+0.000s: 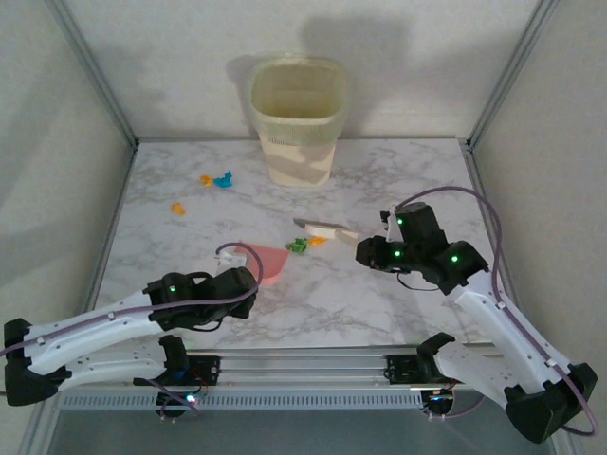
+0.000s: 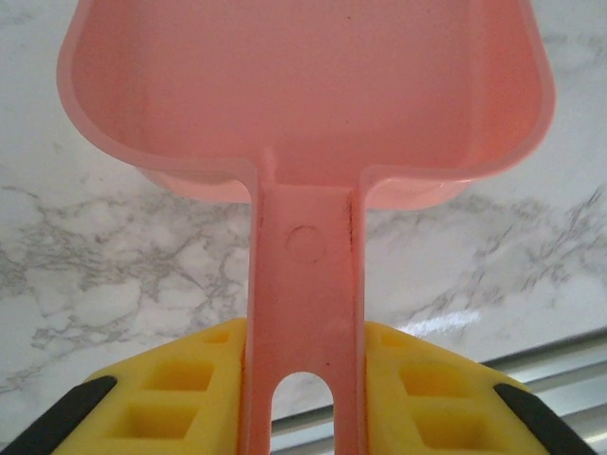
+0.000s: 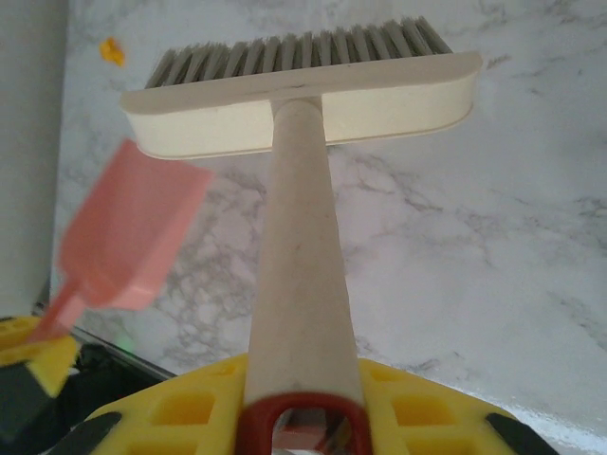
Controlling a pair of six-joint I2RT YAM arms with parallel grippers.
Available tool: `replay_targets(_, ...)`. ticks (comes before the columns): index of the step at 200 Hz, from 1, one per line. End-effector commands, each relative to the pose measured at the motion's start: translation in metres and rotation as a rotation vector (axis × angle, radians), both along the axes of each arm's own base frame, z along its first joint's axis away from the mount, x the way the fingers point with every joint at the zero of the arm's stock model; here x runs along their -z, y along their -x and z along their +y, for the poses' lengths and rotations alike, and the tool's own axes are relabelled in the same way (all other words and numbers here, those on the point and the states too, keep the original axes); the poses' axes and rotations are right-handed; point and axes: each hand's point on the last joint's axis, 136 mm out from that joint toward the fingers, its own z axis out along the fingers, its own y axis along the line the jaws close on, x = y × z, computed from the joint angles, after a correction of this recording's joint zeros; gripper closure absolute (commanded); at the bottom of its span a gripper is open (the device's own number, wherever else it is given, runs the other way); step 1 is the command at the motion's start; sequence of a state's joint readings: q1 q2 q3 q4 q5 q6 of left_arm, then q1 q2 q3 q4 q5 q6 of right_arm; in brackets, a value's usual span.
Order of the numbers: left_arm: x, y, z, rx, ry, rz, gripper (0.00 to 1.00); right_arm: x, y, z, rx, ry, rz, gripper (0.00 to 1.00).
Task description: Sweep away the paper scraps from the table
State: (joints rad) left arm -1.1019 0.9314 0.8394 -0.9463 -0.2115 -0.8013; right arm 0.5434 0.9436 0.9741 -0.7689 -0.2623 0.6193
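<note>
Above the marble worktop [image 1: 379, 303], the left fingers [image 2: 190, 389] are clamped on the handle of a pink dustpan [image 1: 268, 261], and the right fingers [image 3: 180, 412] are clamped on the handle of a cream brush [image 1: 322, 229]. Between the dustpan and the brush head lie green [image 1: 298, 245] and orange [image 1: 318, 241] paper scraps. Farther back on the left lie one orange bit [image 1: 177, 208] and an orange-and-blue cluster [image 1: 218, 179], with a cream bin [image 1: 296, 118] at the far edge.
</note>
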Motion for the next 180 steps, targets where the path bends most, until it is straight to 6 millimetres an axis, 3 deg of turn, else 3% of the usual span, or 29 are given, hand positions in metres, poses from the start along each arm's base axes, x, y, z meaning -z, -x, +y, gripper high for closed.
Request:
replay_targets(1, 0.024, 0.015, -0.01, 0.107, -0.034, 0.1, 1.0, -0.013, -0.013, 0.0, 0.035, -0.021, -0.049, 1.0)
replay_targets(35, 0.038, 0.019, -0.019, 0.156, -0.058, 0.145, 1.0, -0.015, -0.03, 0.0, 0.06, 0.04, -0.057, 1.0)
replay_targets(83, 0.052, 0.01, -0.029, 0.169, -0.131, 0.159, 1.0, -0.031, -0.049, 0.049, -0.056, -0.12, -0.007, 1.0)
replay_targets(137, 0.061, -0.001, -0.039, 0.178, -0.181, 0.15, 1.0, -0.008, -0.071, 0.072, -0.041, -0.15, 0.096, 1.0)
replay_targets(180, 0.075, -0.006, -0.042, 0.186, -0.233, 0.165, 1.0, 0.019, -0.072, 0.082, -0.045, -0.147, 0.186, 1.0)
